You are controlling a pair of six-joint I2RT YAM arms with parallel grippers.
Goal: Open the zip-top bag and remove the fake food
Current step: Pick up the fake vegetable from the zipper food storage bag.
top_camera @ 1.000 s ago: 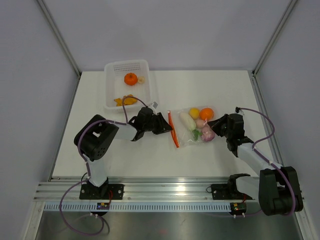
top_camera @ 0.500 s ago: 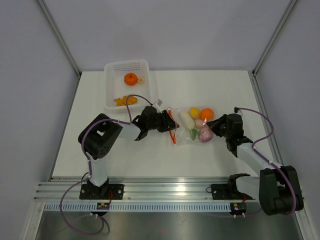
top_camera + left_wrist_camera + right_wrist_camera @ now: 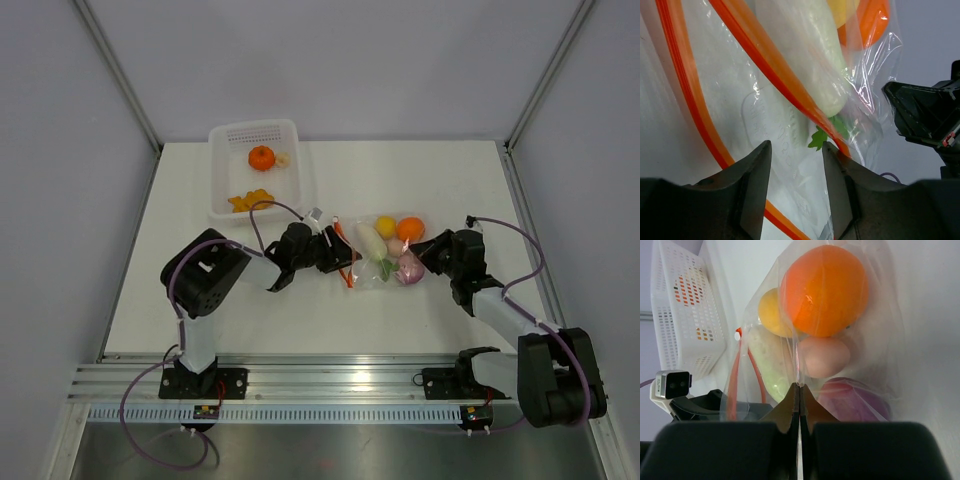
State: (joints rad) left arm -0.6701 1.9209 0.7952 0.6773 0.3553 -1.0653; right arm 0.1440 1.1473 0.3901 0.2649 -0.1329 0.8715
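Pinches the bag at its right edge with the right hand, fingers pressed flat together on a fold of the clear plastic. Holds the left hand at the bag's left edge, jaws parted with a plain gap, fingers on either side of a stretch of clear plastic near the orange zipper strip; cannot tell whether either finger touches it. Shows, in the left wrist view, the two halves of that strip spread apart.

Has the bag lying flat on the white table, between the two hands. Contains an orange ball at the bag's far right corner, a yellow piece just left of it, a white radish along the zipper side with green leaves at its near end, and a purple onion at the near right, all packed close together.

Has a white basket well apart to the far left of the bag, with a small orange pumpkin and yellow-orange pieces inside.
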